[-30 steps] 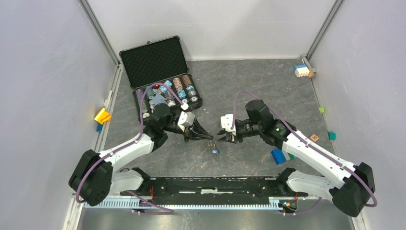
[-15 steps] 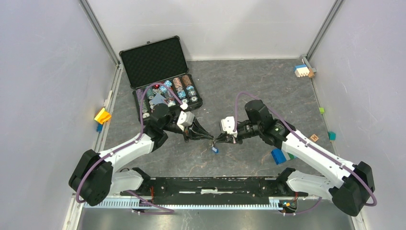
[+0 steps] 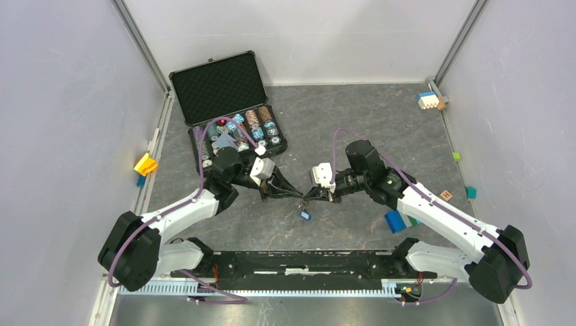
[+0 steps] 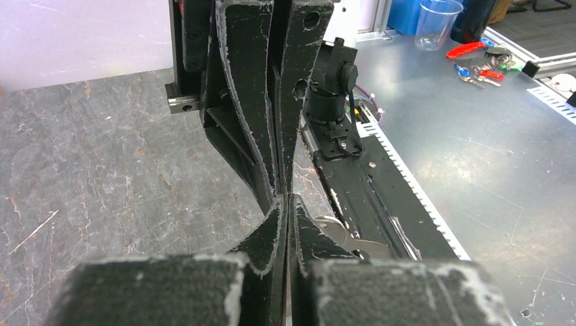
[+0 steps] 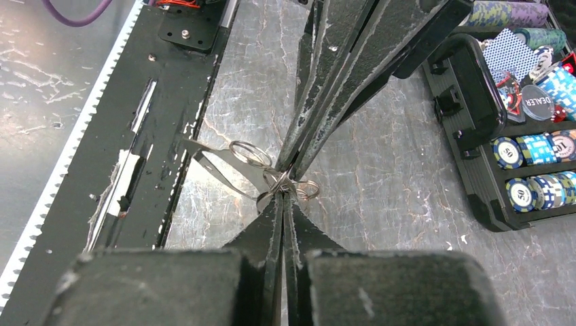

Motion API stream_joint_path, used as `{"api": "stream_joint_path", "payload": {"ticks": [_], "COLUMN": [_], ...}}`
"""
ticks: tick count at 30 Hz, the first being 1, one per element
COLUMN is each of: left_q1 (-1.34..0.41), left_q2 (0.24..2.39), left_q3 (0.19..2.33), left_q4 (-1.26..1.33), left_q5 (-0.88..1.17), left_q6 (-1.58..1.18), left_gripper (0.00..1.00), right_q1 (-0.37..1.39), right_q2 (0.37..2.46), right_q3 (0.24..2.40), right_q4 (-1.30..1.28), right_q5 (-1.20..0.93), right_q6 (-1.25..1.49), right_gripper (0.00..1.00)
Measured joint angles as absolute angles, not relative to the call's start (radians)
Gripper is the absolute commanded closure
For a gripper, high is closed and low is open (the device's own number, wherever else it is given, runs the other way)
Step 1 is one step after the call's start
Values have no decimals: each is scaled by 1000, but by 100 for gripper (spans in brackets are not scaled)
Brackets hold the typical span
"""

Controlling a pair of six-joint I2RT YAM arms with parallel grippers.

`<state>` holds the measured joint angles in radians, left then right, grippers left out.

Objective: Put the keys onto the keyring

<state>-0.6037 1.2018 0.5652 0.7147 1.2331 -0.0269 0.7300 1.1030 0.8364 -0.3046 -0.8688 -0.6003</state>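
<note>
My left gripper (image 3: 297, 196) and right gripper (image 3: 309, 197) meet tip to tip above the middle of the grey table. Both are shut on a small bundle of thin wire keyring (image 5: 307, 189) loops and flat silver keys (image 5: 224, 166). In the right wrist view my right gripper (image 5: 283, 195) pinches a key's head where the rings cross, and the left fingers (image 5: 339, 81) come in from above. In the left wrist view my left gripper (image 4: 285, 198) is shut, with a silver key (image 4: 360, 243) beside it. A blue-tagged key (image 3: 306, 214) hangs below the tips.
An open black case (image 3: 219, 85) of poker chips stands behind the left arm. A blue block (image 3: 395, 221) lies by the right arm. Small toy blocks sit at the back right (image 3: 428, 100) and a yellow one at the left wall (image 3: 145, 164). The black base rail (image 3: 306, 261) runs along the near edge.
My right gripper has edged a little left and closer to the left gripper's tip. The blue tag has swung slightly under them. The left arm has barely moved.
</note>
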Motion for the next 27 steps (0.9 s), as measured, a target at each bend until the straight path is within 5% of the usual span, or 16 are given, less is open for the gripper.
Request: {"api": "stream_joint_path", "payload": {"ticks": [11, 20, 27], "left_q1": [-604, -604, -603], "left_q2": [1206, 1206, 1206], "left_q3": [560, 554, 549], "left_q4": [728, 736, 756], "left_q5": [1242, 1242, 1235], "left_q6": [-27, -28, -41], "left_gripper": [98, 98, 98], "right_q1": [730, 730, 730], "right_q2": [1113, 1109, 1046], "right_q3": [801, 796, 795], "right_q4": [-238, -229, -250], "right_q5": [-889, -878, -854], "right_q6": [-553, -538, -559], "right_gripper": [99, 69, 68]}}
